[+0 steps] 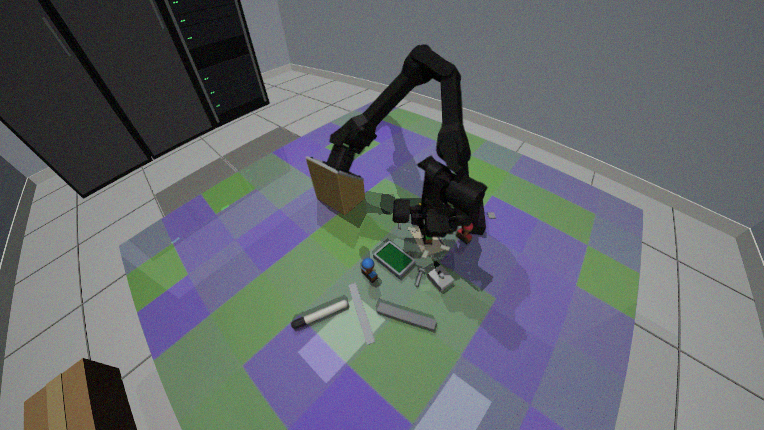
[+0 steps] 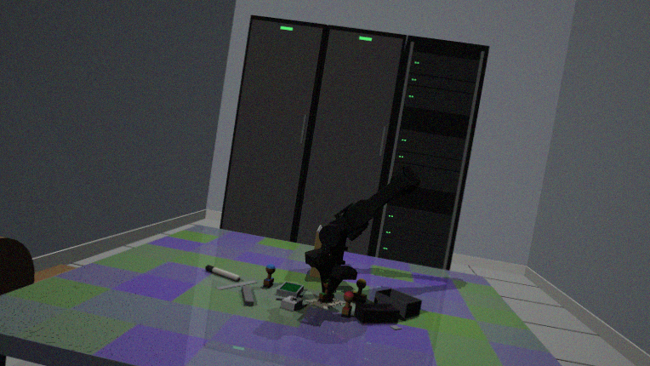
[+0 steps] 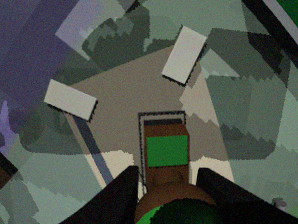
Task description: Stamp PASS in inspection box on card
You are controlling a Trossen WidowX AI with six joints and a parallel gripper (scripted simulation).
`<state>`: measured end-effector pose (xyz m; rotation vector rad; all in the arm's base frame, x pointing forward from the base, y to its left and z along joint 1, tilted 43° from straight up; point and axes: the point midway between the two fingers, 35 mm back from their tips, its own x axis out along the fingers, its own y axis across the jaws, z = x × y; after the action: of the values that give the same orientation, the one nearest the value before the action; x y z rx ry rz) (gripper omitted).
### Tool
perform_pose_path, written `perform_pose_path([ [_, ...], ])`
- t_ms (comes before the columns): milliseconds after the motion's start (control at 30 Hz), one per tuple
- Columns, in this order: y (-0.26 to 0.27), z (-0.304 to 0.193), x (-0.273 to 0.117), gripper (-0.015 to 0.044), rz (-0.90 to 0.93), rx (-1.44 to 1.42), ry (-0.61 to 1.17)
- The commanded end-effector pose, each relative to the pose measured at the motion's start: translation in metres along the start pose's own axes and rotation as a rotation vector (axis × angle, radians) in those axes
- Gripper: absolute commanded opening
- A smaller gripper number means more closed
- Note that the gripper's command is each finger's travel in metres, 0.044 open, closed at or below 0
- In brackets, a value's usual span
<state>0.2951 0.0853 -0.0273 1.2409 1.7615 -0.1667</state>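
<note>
My gripper (image 1: 429,233) (image 2: 325,289) (image 3: 167,176) is shut on the PASS stamp, a brown block with a green label (image 3: 167,150); the stamp (image 1: 428,240) (image 2: 324,297) also shows in the top and exterior views. It is upright over the cream card (image 3: 110,90) (image 2: 335,304). In the wrist view the box outline (image 3: 161,114) shows around the block's far and left sides; the block hides most of the inside. Whether the stamp touches the card, and any print below it, cannot be seen. The green ink pad (image 1: 394,258) (image 2: 290,287) lies beside the card.
Two pale blocks (image 3: 185,55) (image 3: 71,100) lie on the card's edges. Stamps with blue (image 1: 367,264) (image 2: 270,268), red (image 1: 466,229) (image 2: 347,295) and yellowish (image 2: 361,283) knobs stand around. A grey block (image 1: 440,279), a marker (image 1: 322,312), a grey bar (image 1: 406,315) and dark trays (image 2: 376,314) are nearby.
</note>
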Motion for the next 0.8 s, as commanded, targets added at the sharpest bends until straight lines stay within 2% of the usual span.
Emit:
perform_pose_path([
  [0, 0.0000, -0.0003, 0.0011, 0.0000, 0.003, 0.005, 0.003],
  [767, 0.0000, -0.0004, 0.0041, 0.0000, 0.003, 0.005, 0.004],
])
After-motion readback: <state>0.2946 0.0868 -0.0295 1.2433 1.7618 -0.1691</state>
